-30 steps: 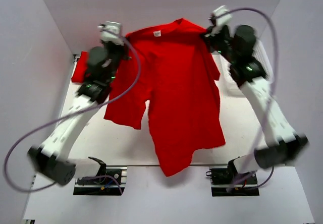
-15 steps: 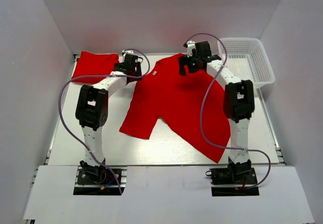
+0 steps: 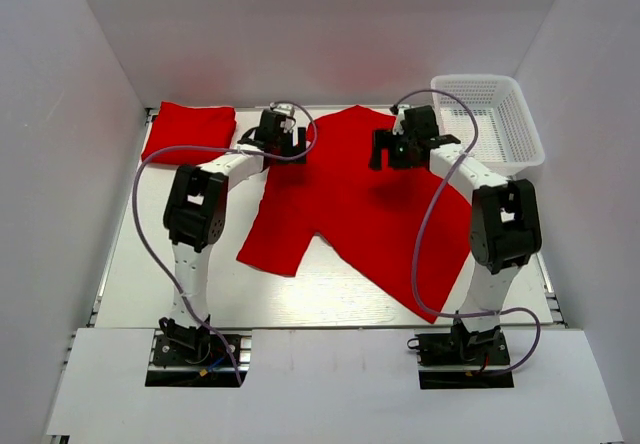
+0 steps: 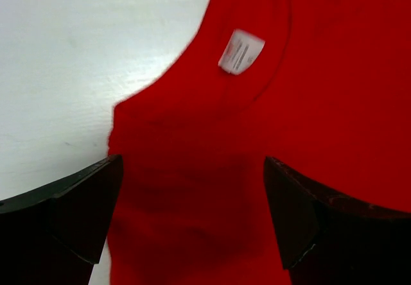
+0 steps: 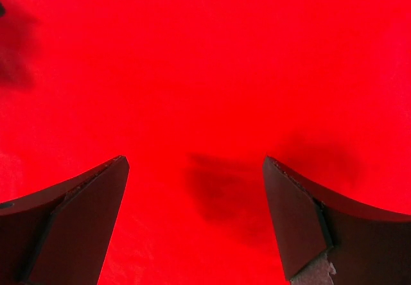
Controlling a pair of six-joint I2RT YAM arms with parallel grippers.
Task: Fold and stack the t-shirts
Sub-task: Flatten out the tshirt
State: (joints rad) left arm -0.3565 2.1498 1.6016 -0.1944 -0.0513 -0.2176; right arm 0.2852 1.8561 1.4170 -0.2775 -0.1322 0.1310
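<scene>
1. L arm (image 3: 190, 214) & R arm (image 3: 505, 229): white links are joined by bulky black joint housings.
2. A thin lavender-grey cable (image 3: 136, 204) is run along each arm, base to wrist, in loose loops.
3. Bases (image 3: 195, 349): small black blocks, w/ thin wires seen at each.
4. L gripper (image 4: 192, 163) & R gripper (image 5: 192, 163): fingers (image 4: 70, 214) are seen as dark, matte, wedge-shaped.
5. A pale rough patch is seen low on one R finger.
</scene>
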